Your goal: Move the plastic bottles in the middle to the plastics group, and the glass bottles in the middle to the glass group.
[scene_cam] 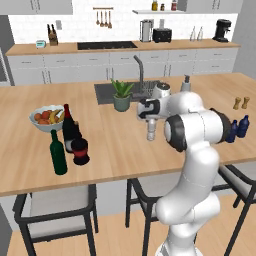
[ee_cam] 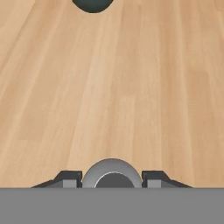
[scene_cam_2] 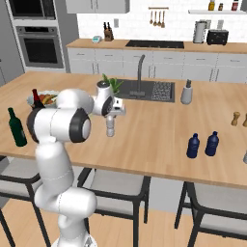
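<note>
My gripper (scene_cam: 150,121) (scene_cam_2: 111,119) (ee_cam: 112,179) points down over the middle of the island counter (scene_cam: 115,150), shut on the clear whitish plastic bottle (scene_cam: 150,132) (scene_cam_2: 110,129). The bottle's pale cap (ee_cam: 112,172) sits between the two fingertips (ee_cam: 70,178). Whether its base touches the counter I cannot tell. Two dark blue plastic bottles (scene_cam: 233,131) (scene_cam_2: 193,145) stand side by side at the right. At the left, the squat black red-banded glass bottle (scene_cam: 80,150) stands beside the green wine bottle (scene_cam: 57,154) (scene_cam_2: 17,127) and the black wine bottle (scene_cam: 67,128).
A fruit bowl (scene_cam: 45,118) sits behind the wine bottles. A potted plant (scene_cam: 121,96) (ee_cam: 92,3) and the sink (scene_cam: 107,92) lie beyond the gripper. Two brown shakers (scene_cam: 240,103) and a soap dispenser (scene_cam_2: 186,92) stand at the far right. Stools (scene_cam: 55,210) line the near edge.
</note>
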Available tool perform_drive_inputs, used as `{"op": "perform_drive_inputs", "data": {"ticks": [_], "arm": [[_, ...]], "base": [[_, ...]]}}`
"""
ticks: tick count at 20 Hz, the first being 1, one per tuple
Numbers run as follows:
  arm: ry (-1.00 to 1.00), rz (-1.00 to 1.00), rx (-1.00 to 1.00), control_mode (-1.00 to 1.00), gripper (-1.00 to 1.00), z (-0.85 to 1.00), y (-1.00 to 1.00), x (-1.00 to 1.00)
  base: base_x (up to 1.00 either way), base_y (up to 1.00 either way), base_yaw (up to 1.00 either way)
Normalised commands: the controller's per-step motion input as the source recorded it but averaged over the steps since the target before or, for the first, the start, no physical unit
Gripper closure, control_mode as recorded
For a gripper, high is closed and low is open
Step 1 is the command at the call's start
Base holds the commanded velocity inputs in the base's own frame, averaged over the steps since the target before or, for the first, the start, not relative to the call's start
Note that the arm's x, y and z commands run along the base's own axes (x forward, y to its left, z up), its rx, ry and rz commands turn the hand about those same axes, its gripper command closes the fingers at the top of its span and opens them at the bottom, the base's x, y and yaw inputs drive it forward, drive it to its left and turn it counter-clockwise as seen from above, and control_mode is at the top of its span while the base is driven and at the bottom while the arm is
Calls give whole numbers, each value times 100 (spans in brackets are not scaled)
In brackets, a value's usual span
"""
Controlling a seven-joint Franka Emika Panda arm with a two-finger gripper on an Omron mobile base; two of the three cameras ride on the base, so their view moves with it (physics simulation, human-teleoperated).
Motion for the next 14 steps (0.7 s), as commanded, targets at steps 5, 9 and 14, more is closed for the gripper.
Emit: {"op": "perform_drive_inputs", "data": {"ticks": [5, 9, 14], "arm": [[-3, -14, 3, -100, 100, 16, -80, -31], [-2, -19, 5, -100, 100, 7, -98, -35], [0, -27, 2, -100, 100, 3, -94, -27]], "base": [[0, 0, 0], [0, 0, 0], [0, 0, 0]]}}
